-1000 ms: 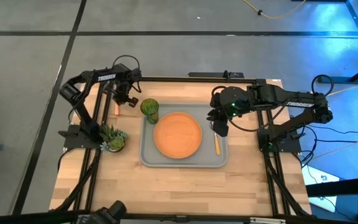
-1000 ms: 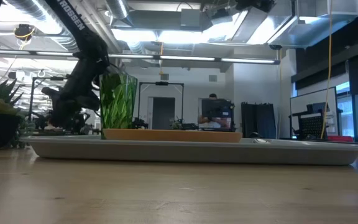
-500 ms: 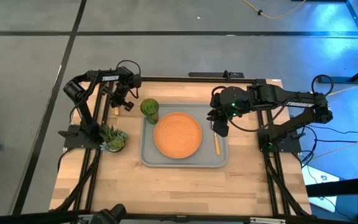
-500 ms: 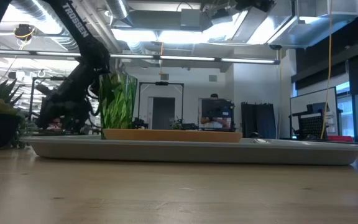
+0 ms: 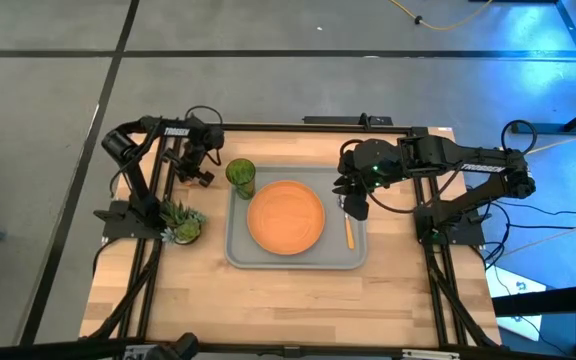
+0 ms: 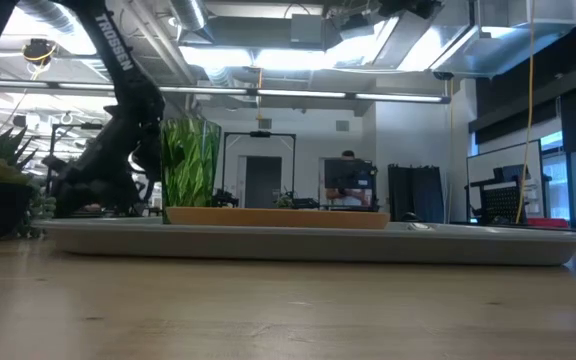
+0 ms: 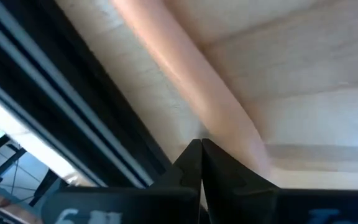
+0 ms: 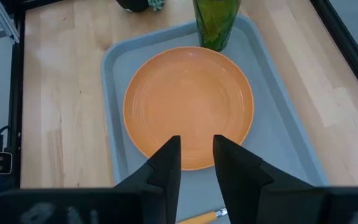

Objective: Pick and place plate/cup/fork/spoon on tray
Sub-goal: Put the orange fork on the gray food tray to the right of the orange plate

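The grey tray [image 5: 238, 255] lies mid-table. On it rest the orange plate [image 5: 286, 216], the green cup [image 5: 240, 176] upright at its far left corner, and an orange-handled utensil [image 5: 348, 232] whose head is hidden under my right gripper. My right gripper [image 8: 196, 155] is open and empty above the tray's right part [image 5: 353, 205]. My left gripper [image 7: 201, 146] is shut, low over the table's far left [image 5: 198, 172], its tips at a second orange handle [image 7: 185, 68] that lies on the wood. That handle's head is out of view. My left gripper's shut fingertips [image 7: 191, 152] stand at the side of the orange handle [image 7: 229, 121], coming down at it from above. I cannot tell whether they touch it. The handle lies flat on the table.
A spiky potted plant [image 5: 181, 222] stands on the table left of the tray, nearer than my left gripper. The dark frame rails [image 7: 73, 99] run along the table's left edge close to the handle. Bare wood [image 5: 288, 300] lies on the near side of the tray.
My left gripper has gone from beside the cup toward the table's left edge and down to the orange handle on the wood.
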Robot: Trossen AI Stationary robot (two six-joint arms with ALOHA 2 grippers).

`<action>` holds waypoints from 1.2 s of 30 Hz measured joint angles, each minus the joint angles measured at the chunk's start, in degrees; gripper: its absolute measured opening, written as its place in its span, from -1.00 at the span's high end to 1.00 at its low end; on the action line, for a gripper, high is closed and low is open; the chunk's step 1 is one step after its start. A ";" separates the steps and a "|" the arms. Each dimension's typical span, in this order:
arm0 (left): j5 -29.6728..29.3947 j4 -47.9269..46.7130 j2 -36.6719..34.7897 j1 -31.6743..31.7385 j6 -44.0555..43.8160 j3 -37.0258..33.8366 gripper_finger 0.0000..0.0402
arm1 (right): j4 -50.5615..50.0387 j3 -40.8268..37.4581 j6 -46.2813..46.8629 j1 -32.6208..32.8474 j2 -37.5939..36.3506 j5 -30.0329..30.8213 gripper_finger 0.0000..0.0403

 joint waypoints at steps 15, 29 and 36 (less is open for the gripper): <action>1.17 4.86 -0.22 -1.55 0.95 -0.97 1.00 | -0.02 0.00 0.02 0.00 0.00 0.00 0.51; 3.33 5.21 -0.20 -2.90 0.33 -0.10 1.00 | 0.00 0.00 0.20 0.00 -0.02 0.00 0.51; 4.00 5.26 -0.15 -4.70 0.32 0.66 1.00 | 0.00 0.00 0.24 -0.02 0.00 0.00 0.51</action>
